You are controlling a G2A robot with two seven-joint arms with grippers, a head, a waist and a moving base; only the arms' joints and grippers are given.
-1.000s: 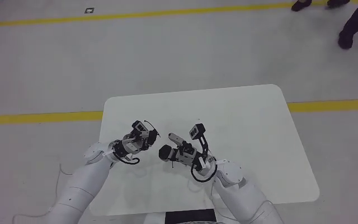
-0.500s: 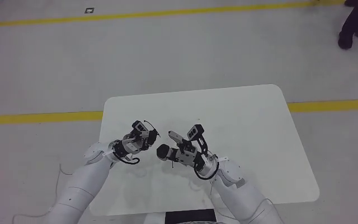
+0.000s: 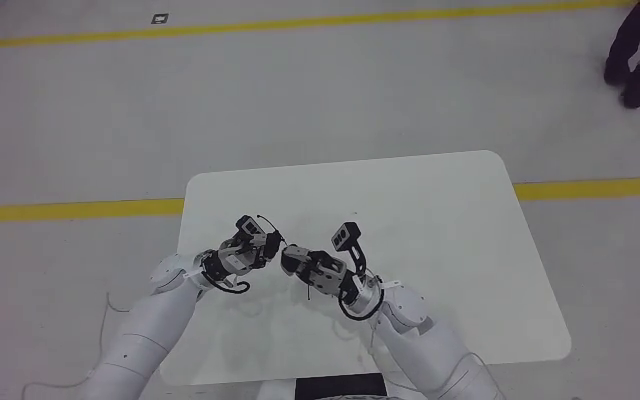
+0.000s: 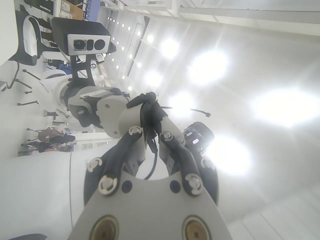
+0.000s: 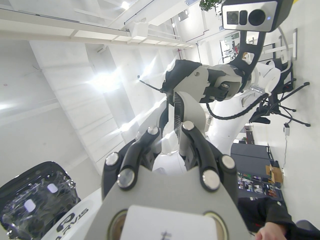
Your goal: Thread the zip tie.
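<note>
Locate the left gripper (image 4: 150, 116) above the worktop (image 3: 450, 220), toward its left edge and about midway between far and near edges. Confirm fingers pressed together on the black zip tie (image 4: 207, 114), clamped between the pads. Trace the free length outward from the fingertips: thin, slightly bowed, ending in the small square head (held in air, clear of the worktop). Find the right gripper (image 5: 175, 106) directly opposite, tips just beside the left gripper's tips. Read its fingers as drawn together; cannot tell whether any part of the strap sits between them. Note a black strand (image 4: 155, 161) curving back between the left gripper's finger links; cannot tell whether tie or cable.
</note>
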